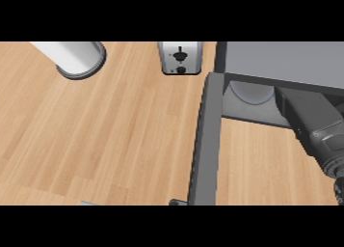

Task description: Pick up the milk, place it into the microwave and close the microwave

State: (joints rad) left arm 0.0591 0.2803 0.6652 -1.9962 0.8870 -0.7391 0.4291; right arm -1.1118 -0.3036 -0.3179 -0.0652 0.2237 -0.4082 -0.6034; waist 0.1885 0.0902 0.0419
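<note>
Your right forearm [318, 129] reaches into the open microwave [288, 60] at the counter's [82, 140] right edge.
Its door [205, 144] swings wide for access; robot hand hidden inside, so you cannot tell its grasp; milk unseen.

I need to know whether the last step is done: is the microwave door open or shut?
Open. The microwave door is swung out over the counter, seen edge-on, and the cavity with its turntable is exposed.
</note>
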